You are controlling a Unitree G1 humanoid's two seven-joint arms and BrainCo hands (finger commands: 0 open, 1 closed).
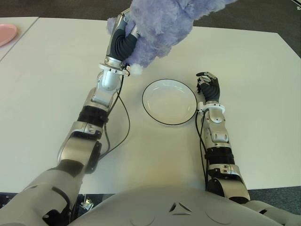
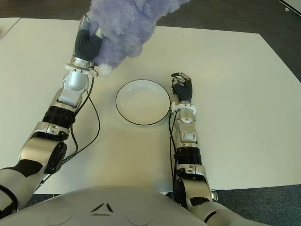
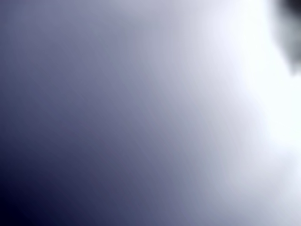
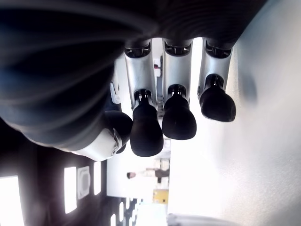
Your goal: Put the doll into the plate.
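Observation:
A fluffy purple doll (image 1: 162,26) hangs high above the white table (image 1: 47,94), gripped by my left hand (image 1: 123,41), whose dark fingers curl into its fur. The doll sits up and to the left of the white black-rimmed plate (image 1: 170,101), which lies bare on the table. The left wrist view is filled with blurred purple fur (image 3: 117,117). My right hand (image 1: 208,85) shows just right of the plate's rim, fingers curled and holding nothing; its fingertips (image 4: 162,123) show the same in the right wrist view.
A pink plate (image 1: 6,33) lies on a neighbouring table at the far left. Black cables (image 1: 123,117) trail from my left forearm across the table. Dark floor lies beyond the table's far edge.

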